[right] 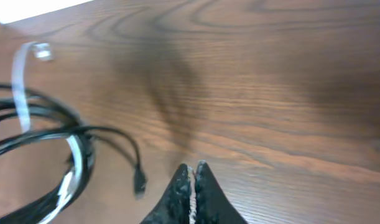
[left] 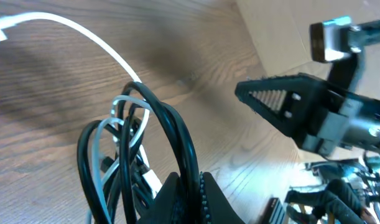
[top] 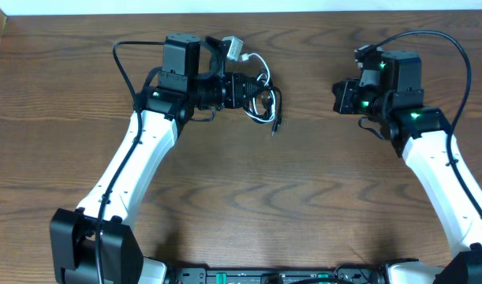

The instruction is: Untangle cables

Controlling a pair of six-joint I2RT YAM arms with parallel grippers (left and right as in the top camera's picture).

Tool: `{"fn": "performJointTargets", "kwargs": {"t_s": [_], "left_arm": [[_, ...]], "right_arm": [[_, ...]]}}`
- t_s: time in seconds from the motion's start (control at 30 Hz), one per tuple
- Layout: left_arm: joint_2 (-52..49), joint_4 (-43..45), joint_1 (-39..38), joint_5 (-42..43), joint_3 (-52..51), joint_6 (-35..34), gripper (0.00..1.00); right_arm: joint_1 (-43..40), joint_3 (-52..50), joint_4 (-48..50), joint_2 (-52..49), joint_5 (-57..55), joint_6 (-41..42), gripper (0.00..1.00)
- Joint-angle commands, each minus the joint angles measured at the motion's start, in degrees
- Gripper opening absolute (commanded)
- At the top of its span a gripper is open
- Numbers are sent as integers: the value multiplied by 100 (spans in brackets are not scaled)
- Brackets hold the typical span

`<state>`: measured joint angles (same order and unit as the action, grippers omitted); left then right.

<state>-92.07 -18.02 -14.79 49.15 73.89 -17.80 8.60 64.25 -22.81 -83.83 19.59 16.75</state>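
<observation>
cables (top: 266, 104): tangled black-white coil | left fingers (left: 216, 204) clamp it | right fingers (right: 177, 196) clenched, empty

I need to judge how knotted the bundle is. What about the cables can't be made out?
Overhead: the cables at the left gripper are too small to trace crossings.
Left wrist: the white cable is cut off by the top-left edge; the fingers hide the lower loops.
Right wrist: the bundle runs off the left edge; the black plug is blurred.

White arms (top: 134, 162), black fingers (right: 177, 196) (green lights (top: 365, 103))
</observation>
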Motion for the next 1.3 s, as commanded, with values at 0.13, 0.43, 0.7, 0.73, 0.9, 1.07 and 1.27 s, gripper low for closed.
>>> {"fn": "performJointTargets", "kwargs": {"t_s": [0.13, 0.43, 0.7, 0.73, 0.9, 1.07, 1.27], "left_arm": [[140, 17, 20, -1373, -39, -2076, 8], [140, -251, -173, -2153, -42, -6330, 7], [140, -221, -522, -3150, -42, -8098, 8], [140, -223, -540, -3204, -42, -8227, 8], [140, -225, -544, -3233, -42, -8780, 7], [140, -243, -544, -3233, -42, -8817, 7], [140, -295, -544, -3237, -46, -8642, 8]], "right_arm": [[304, 90, 28, 101, 389, -164, 8], [315, 90, -9, 101, 422, -155, 9], [332, 90, 188, 101, 1565, -37, 15], [354, 90, 251, 101, 1655, 50, 15], [654, 90, 632, 83, 1676, 667, 25], [1045, 90, 975, -70, 1322, 1038, 36], [1327, 90, 1405, -398, 1036, 2190, 43]]}}
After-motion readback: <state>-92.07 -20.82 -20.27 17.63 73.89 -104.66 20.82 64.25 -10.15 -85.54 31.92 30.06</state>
